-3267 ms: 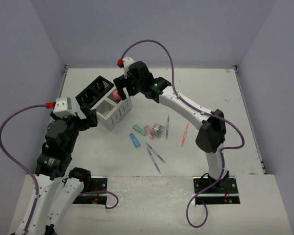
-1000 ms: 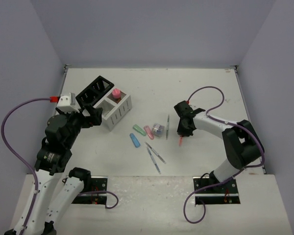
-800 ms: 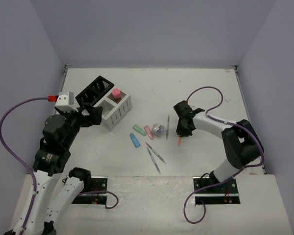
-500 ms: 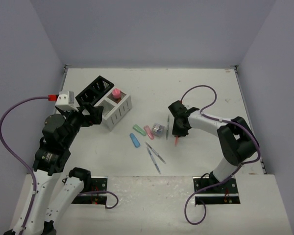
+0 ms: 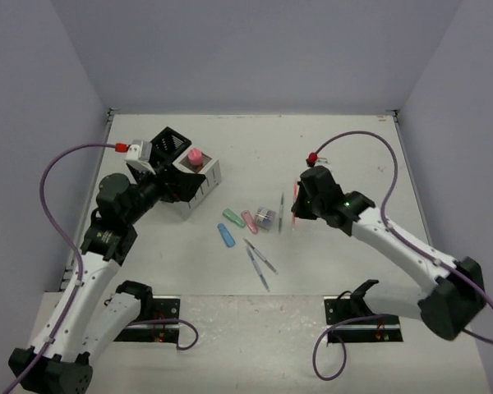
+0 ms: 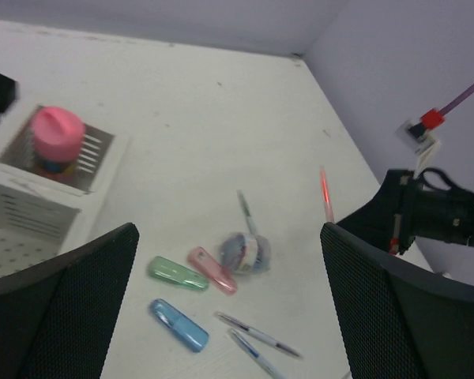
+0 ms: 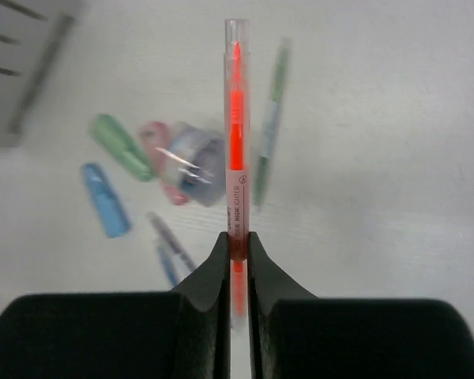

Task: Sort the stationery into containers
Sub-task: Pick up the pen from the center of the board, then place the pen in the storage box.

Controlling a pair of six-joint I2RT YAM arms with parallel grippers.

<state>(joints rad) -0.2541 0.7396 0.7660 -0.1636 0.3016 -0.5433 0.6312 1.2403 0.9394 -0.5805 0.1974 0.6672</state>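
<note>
1. Your right gripper (image 7: 236,241) has its fingers pinched almost together on the orange pen (image 7: 235,142). It grips near one end, so most of the barrel sticks out past the tips, and the pen looks lifted off the table (image 5: 345,148).
2. Your left gripper (image 5: 181,187) is spread wide and holds nothing. It hangs over the white box (image 5: 205,182).
3. With so little of the pen in the pinch, a quick swing could make it pivot or slip out. It would then drop among the loose pieces below.
4. Your left arm sits right over the boxes, so carrying the pen there risks the two arms meeting.
5. Under the pen lie a grey pen (image 5: 281,212), a clear-purple piece (image 5: 265,217) and the green (image 5: 233,217), pink (image 5: 249,222) and blue (image 5: 227,235) sticks.
6. The pink-capped bottle (image 5: 195,156) stands in the white box's far compartment, with the black box (image 5: 166,141) just beside.
7. The table is plain matte white, closed in by pale lavender walls.
</note>
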